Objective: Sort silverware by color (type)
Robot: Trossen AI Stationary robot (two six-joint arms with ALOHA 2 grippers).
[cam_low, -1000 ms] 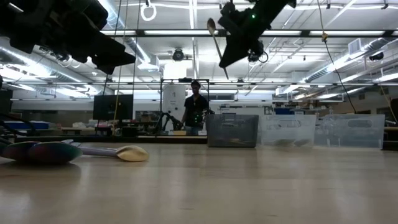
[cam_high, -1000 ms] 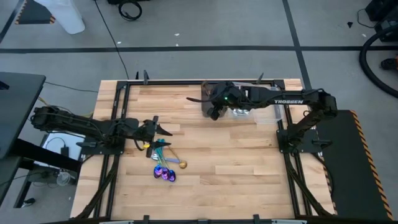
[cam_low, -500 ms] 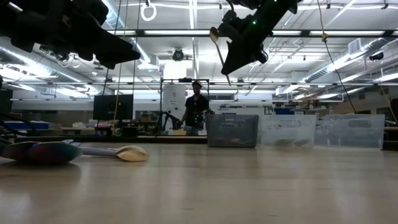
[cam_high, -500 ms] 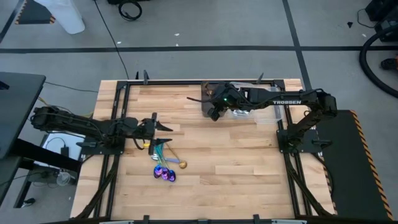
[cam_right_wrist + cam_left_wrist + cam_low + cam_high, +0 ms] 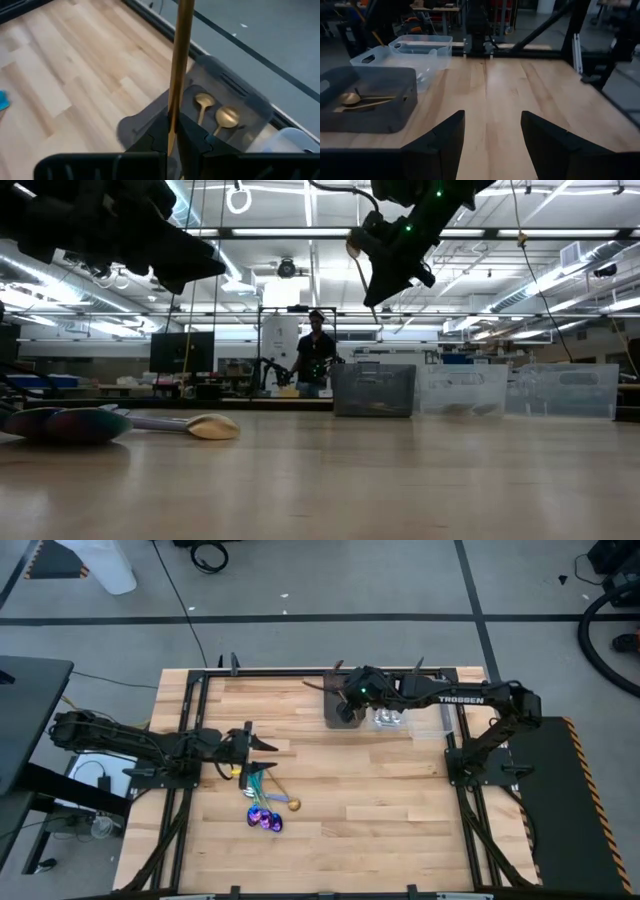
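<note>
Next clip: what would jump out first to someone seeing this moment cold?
The right gripper, raised above the dark bin at the table's far edge, is shut on a gold utensil; two gold spoons already lie in that bin. Near the left side of the table a small pile of coloured silverware remains, with the open left gripper hovering just beside it.

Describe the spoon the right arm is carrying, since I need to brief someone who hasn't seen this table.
Start at the dark bin on the table's far edge, next to the clear bins. Above it hangs the right gripper, shut on a slim gold spoon. Unlike the two gold spoons lying inside the bin, this one is held in the air, its handle pinched between the fingers.
</note>
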